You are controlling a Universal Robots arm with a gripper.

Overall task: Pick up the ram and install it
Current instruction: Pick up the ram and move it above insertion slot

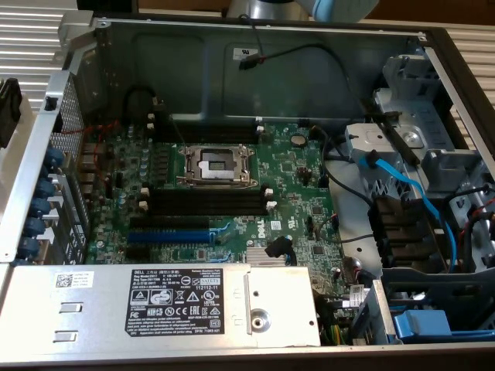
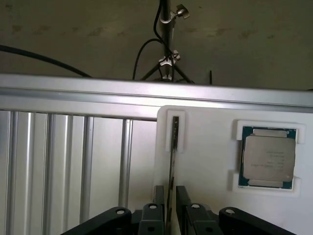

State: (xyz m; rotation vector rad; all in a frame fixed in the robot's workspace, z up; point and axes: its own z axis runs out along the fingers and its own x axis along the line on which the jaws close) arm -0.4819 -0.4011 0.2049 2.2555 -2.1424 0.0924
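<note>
Currently the long, thin dark-green ram stick (image 2: 172, 156) stands on edge in a narrow slot of a white plastic holder block (image 2: 205, 147), seen edge-on in the wrist view. The black gripper (image 2: 170, 191) sits astride the stick's near end with its jaws released, one finger (image 2: 159, 196) on each side and a slim gap showing between finger and board. A square silver processor chip (image 2: 268, 156) lies in a recess of the same holder, well apart from the stick. In the exterior view, long black memory slots with white end clips (image 1: 205, 202) lie on the green motherboard (image 1: 302, 193) inside the open grey metal computer case (image 1: 309, 69).
</note>
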